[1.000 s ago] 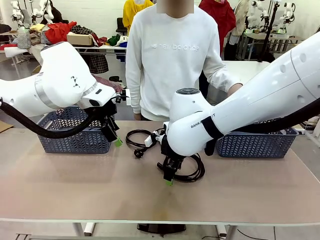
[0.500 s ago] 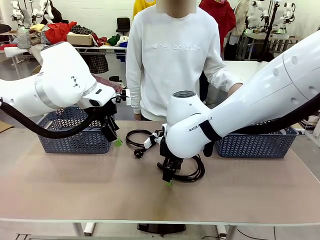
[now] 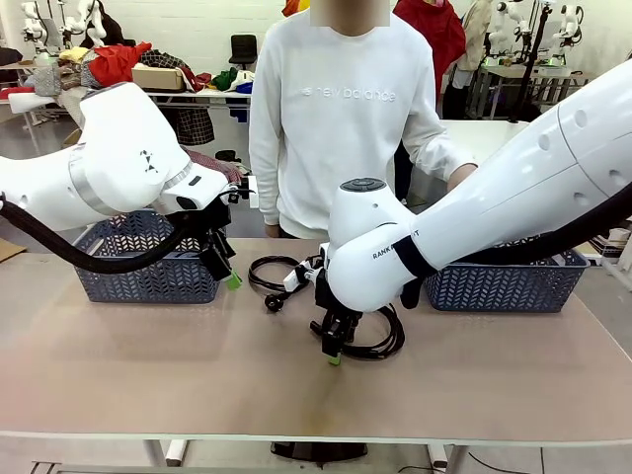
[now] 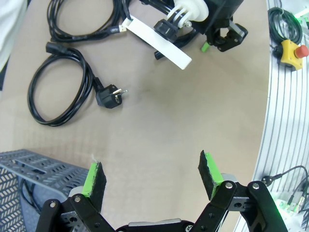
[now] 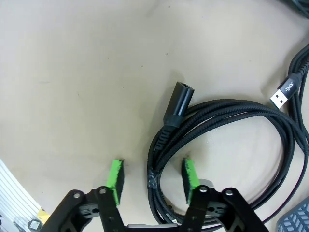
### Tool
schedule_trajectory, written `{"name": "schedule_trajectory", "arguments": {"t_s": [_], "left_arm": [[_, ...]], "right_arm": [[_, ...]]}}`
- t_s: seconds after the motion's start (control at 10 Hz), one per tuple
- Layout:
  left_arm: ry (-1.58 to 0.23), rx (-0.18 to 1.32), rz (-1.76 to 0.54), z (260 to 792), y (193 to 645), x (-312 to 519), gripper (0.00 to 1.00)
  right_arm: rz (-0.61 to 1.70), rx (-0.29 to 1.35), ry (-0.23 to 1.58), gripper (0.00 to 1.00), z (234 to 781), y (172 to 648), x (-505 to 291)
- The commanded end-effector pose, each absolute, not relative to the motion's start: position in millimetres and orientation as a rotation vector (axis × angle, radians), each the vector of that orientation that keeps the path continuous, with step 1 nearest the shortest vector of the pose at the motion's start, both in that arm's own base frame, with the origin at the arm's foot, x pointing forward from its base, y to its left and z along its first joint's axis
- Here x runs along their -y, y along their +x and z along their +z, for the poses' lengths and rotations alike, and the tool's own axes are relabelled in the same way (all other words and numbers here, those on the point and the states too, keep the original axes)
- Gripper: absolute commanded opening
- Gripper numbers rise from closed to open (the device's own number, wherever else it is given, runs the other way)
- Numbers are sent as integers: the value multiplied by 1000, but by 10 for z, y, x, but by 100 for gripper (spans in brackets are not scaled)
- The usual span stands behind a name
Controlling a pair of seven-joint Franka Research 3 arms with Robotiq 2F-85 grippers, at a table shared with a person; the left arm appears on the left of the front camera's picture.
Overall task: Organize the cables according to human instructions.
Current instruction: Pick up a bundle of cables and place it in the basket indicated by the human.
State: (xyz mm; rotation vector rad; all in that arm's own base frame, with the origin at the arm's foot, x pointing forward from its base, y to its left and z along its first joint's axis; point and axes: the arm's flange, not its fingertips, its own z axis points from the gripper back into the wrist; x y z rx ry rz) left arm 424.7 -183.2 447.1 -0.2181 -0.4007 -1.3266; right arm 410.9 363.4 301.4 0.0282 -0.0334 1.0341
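Right jaws narrowed, still apart astride braided cable (image 5: 227,110); left jaws wide over bare table (image 4: 193,111)

My right tool (image 3: 335,356) has drawn its jaws narrower around the near-left strands of the braided cable coil (image 5: 227,108), and its arm edged slightly left.

Black braided cables (image 5: 217,109), grey herringbone baskets (image 3: 148,281)

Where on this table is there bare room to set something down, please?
The broad near strip of the beige tabletop is bare, as is the patch before the left grey-blue lattice plastic basket. The middle is crowded: coiled black cables lie there, with the right claw astride one.
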Motion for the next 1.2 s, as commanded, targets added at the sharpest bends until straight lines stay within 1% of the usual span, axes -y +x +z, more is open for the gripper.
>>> {"name": "schedule_trajectory", "arguments": {"t_s": [0.0,0.3,0.4,0.8,1.1], "left_arm": [[-218,401,-1324,4478,4246,1814,100],[-218,401,-1324,4478,4246,1814,100],[-218,401,-1324,4478,4246,1814,100],[-218,401,-1324,4478,4246,1814,100],[-218,401,-1324,4478,4246,1814,100]], "right_arm": [[996,17,9,40,3059,4120,-3687],[994,12,17,12,3060,4096,-3691],[998,-2,34,1,3056,4077,-3695],[1003,-41,107,0,3310,3867,-3643],[1119,11,23,0,3696,3788,-3413]]}}
